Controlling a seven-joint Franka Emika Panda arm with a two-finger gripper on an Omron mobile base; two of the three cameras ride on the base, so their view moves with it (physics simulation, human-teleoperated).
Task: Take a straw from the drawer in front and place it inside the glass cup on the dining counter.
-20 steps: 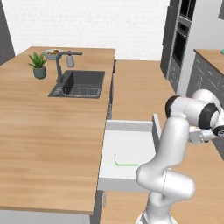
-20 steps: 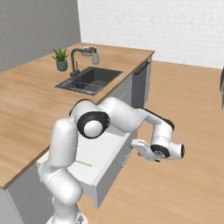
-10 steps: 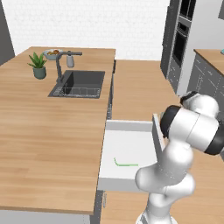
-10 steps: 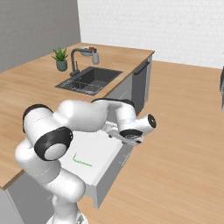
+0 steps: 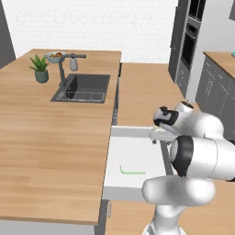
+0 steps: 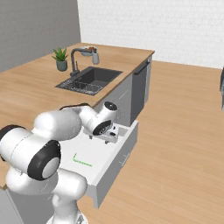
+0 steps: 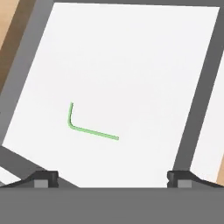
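The drawer (image 5: pixel 137 149) stands pulled out of the dining counter (image 5: pixel 46 133), its white floor bare except for the straw. The straw (image 5: pixel 131 172) is a thin green stick with a short bent end, lying flat near the drawer's front left. It also lies in the drawer in the right base view, straw (image 6: pixel 81 161), and in the middle of the hand view, straw (image 7: pixel 89 130). My gripper (image 5: pixel 158 137) hangs over the back right of the drawer (image 6: pixel 127 148), pointing down, open and holding nothing. Its fingertips (image 7: pixel 46 177) stand wide apart, above the straw and clear of it. The glass cup is out of view.
A sink (image 5: pixel 82 87) with a faucet (image 5: pixel 64 69) is set in the counter behind the drawer, with a potted plant (image 5: pixel 40 69) to its left. Dark cabinets and an oven (image 5: pixel 188 41) stand at the right. Wood floor (image 6: pixel 183 131) lies beside the drawer.
The arm has swung from the right of the drawer to over its back right part, the hand now pointing down into it. The straw has not moved. The jaws stay open.
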